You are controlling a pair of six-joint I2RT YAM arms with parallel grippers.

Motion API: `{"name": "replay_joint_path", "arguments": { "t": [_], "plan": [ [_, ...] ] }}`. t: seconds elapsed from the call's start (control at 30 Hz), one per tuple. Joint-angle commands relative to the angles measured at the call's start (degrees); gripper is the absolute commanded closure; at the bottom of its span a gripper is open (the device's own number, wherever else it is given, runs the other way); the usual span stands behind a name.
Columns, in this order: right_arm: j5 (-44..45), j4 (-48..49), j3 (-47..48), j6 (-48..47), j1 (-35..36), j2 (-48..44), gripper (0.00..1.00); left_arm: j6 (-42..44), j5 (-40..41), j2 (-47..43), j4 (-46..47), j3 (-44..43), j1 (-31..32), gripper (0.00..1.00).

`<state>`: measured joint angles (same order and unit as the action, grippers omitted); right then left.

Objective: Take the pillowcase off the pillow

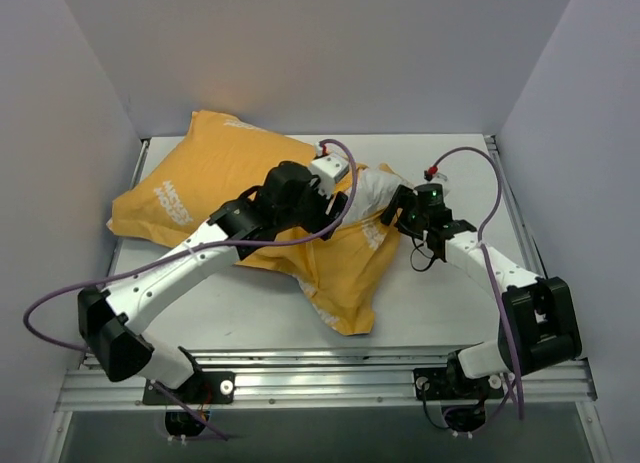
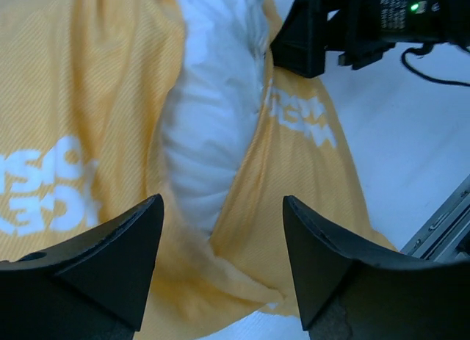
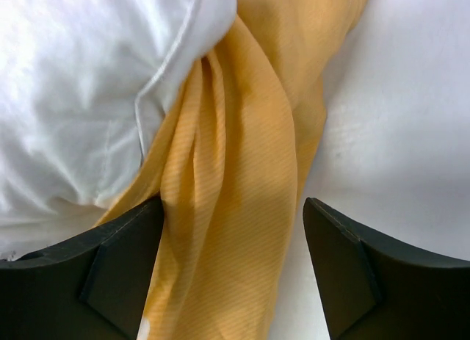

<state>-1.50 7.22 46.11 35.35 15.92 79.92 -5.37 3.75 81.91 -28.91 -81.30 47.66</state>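
The orange-yellow pillowcase (image 1: 215, 188) with white lettering lies across the table from back left to centre, its loose end trailing toward the front. The white pillow (image 1: 376, 189) bulges out of its opening at the right. My left gripper (image 1: 343, 205) hovers over that opening, open; in its wrist view the pillow (image 2: 213, 120) and a fold of pillowcase (image 2: 294, 171) lie below the open gripper (image 2: 222, 202). My right gripper (image 1: 397, 209) is open beside the pillow. A hanging fold of pillowcase (image 3: 235, 178) sits between the right gripper's (image 3: 233, 202) jaws, against the left finger (image 3: 125, 259), with the pillow (image 3: 73, 90) alongside.
Grey walls close in the table on the left, back and right. A metal rail (image 1: 330, 375) runs along the front edge by the arm bases. Purple cables loop off both arms. The right arm's black wrist (image 2: 352, 24) shows close by in the left wrist view.
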Motion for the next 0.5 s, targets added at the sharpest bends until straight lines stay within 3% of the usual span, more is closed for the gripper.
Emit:
{"name": "replay_joint_path", "arguments": {
  "t": [0.0,0.2,0.33,0.47],
  "plan": [
    [2.1,1.9,3.5,-5.4,0.1,1.4,0.28,3.8,-0.4,4.7,1.7,-6.9,2.4,0.28],
    [0.1,3.5,0.8,-3.9,0.2,0.7,0.28,2.5,3.9,16.0,1.0,-14.5,3.1,0.36],
    [-0.2,2.4,-0.5,-4.1,0.2,-1.7,0.28,1.2,16.2,21.4,-1.8,-16.4,2.5,0.37],
    [0.4,1.1,-1.4,-4.4,0.4,-5.2,0.28,0.1,22.3,22.1,-1.8,-15.0,1.4,0.34]
  ]
}}
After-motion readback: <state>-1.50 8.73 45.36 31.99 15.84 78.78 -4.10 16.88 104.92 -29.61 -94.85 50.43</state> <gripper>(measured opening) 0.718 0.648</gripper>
